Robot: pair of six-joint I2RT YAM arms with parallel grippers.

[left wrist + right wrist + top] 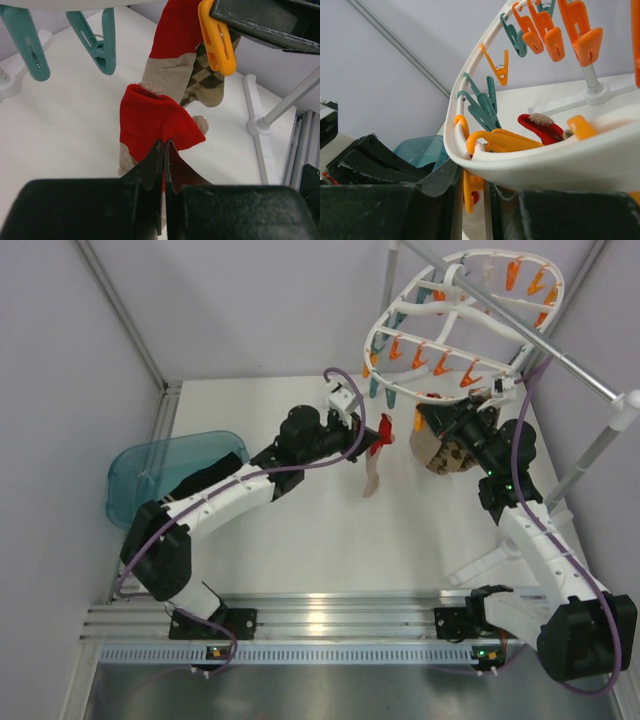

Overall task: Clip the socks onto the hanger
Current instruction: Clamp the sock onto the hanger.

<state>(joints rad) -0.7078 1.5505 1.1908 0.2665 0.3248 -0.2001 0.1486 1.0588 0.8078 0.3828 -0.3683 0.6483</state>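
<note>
My left gripper (pixel 164 147) is clamped shut on the red end of a sock (pixel 150 117), pinching a fold of the cuff with the cream part drooping below. It hangs in the air just under the hanger (pixel 560 167), off its near rim, clear of the table.

A second sock (pixel 172 40) of the pair dangles from the hanger's rim right behind mine, beside an argyle sock (pixel 206 82). My right gripper (pixel 470 200) is up at the same rim with its jaws narrow around an orange peg (pixel 216 37). They look pressed on it, though I can't tell whether that peg bites the second sock. Two teal pegs (pixel 97 42) hang free further along the rim.

The sock is light and limp, so it won't hold any shape. Whatever I don't grip will sag and swing, and a thick fold may not seat in a peg mouth. The fabric is grippy enough, so I don't expect slip. I'd judge the red cuff edge the right hold — leave a flat bit of it showing above my fingertips for the peg to take. The pegs are springy plastic and want a firm squeeze at the tail.
</note>
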